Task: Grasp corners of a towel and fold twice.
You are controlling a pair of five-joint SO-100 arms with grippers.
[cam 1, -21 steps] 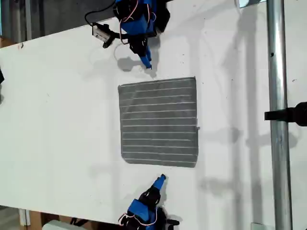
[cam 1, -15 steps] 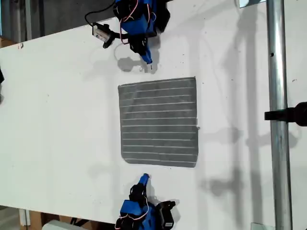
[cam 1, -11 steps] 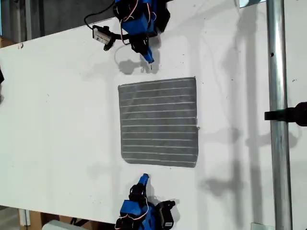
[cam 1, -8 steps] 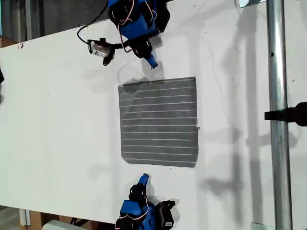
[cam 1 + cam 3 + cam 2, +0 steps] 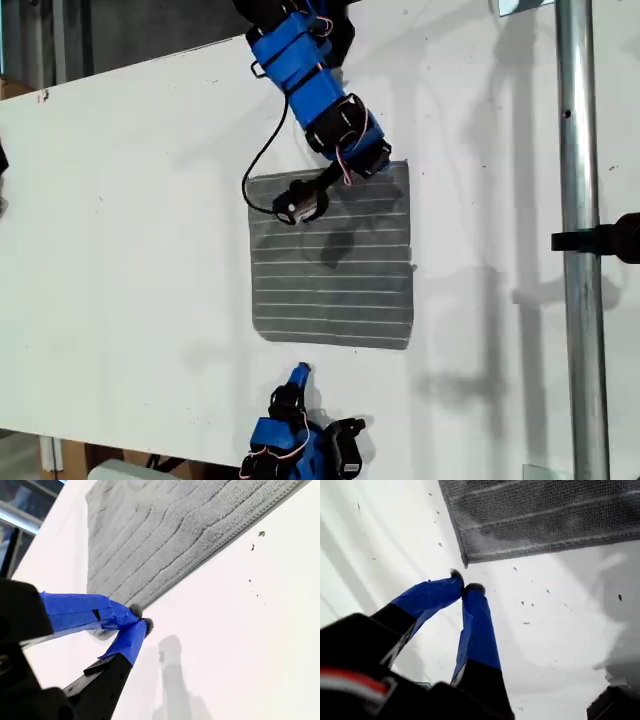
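The grey striped towel (image 5: 332, 255) lies flat on the white table in the exterior view. My second gripper (image 5: 140, 618) is shut, its tips resting against the towel (image 5: 150, 540) at its edge, where the fabric is slightly rippled. In the exterior view this arm reaches from the top, and my second gripper (image 5: 377, 162) sits over the towel's top edge near the upper-right corner. My first gripper (image 5: 465, 587) is shut on nothing, on bare table just short of a towel corner (image 5: 465, 560). Seen from outside, my first gripper (image 5: 299, 373) sits below the towel's bottom edge.
A metal pole (image 5: 580, 200) runs down the exterior view's right side with a black clamp (image 5: 605, 240) on it. The second arm's camera and black cable (image 5: 297, 203) hang over the towel's upper part. White table (image 5: 130, 250) stretches to the exterior view's left.
The second arm swung from the table above the towel out over the towel's top edge toward the exterior view's right. The first arm drew back earlier and has since stayed still.
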